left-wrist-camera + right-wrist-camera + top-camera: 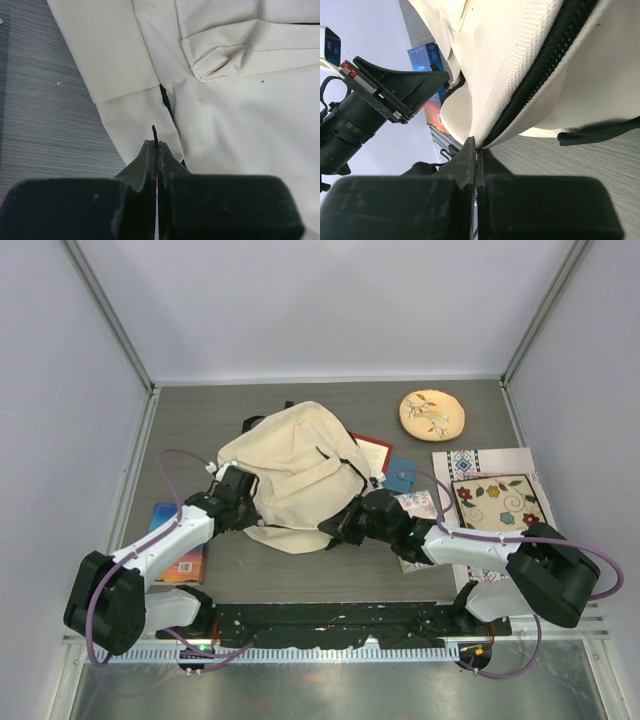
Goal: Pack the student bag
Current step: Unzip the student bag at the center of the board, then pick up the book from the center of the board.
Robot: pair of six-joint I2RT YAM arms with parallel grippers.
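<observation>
Left gripper (157, 145) is clenched, jaws pressed flat together with a thin black sliver standing up between the tips. It looks like a tab or strap end of the student bag (300, 472), so I judge it a pinch on the bag's left edge. Right gripper (476, 143) is likewise closed tight, nipping the cream fabric right where a black zip line runs down to the tips.

The student bag lies slumped in the middle of the table (200, 420), just above the two grippers in the overhead view, one at its lower left and one at its lower right.

As for progress, packing looks barely begun. Every loose item I can see is outside the bag:
- a blue book (180, 550) at the lower left, under the left arm
- a red-edged book (376, 450) poking out from beneath the bag's upper right
- a small teal piece (402, 475) and a pale-covered book (420, 508) to its right

Whether anything is already inside cannot be told — the mouth is not visibly open in any view. The step in hand seems to be working the zip of the opening. Spreading it, loading the books and closing it all appear to remain.
</observation>
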